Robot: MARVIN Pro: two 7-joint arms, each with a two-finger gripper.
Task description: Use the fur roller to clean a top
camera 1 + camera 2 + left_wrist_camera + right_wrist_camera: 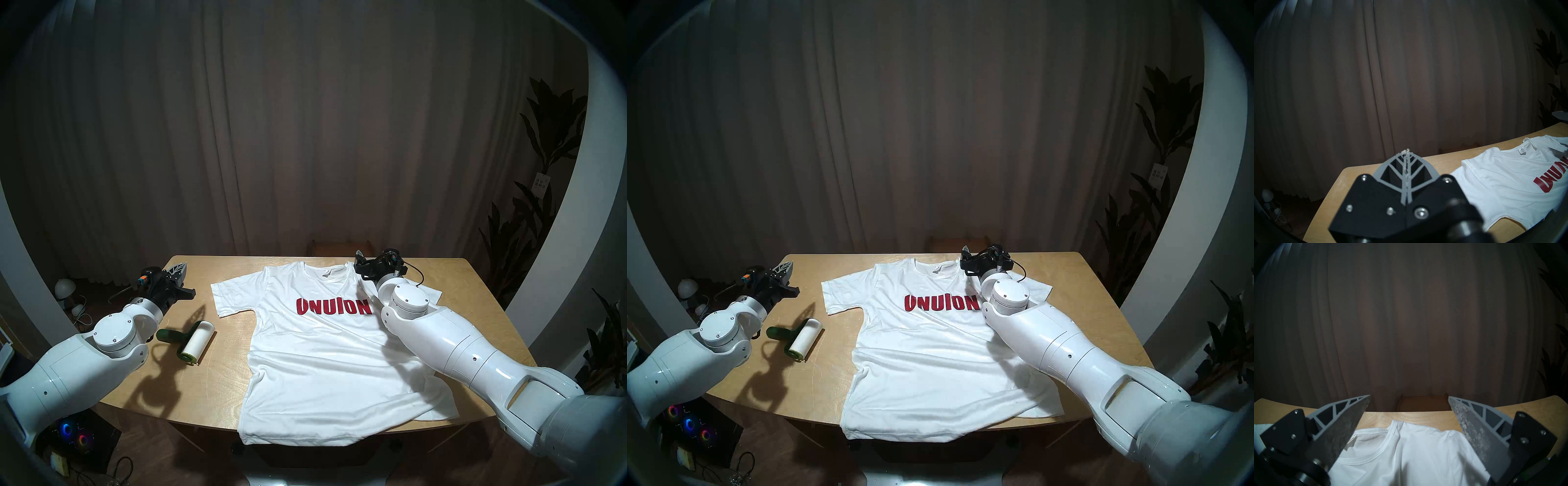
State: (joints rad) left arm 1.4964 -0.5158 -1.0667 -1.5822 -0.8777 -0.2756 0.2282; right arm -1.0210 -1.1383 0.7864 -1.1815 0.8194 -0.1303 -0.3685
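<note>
On the wooden table the white T-shirt lies spread flat, ready for rolling. Beside its sleeve the lint roller rests untouched. Above it the left gripper hovers, its 2 fingers pressed together. At the collar, the right gripper stands spread, probably to hold the cloth.

One white T-shirt lies on one wooden table, with one green-handled lint roller beside it. Two white robot arms reach in, one left gripper and one right gripper. Six red letters cross the shirt's chest.
</note>
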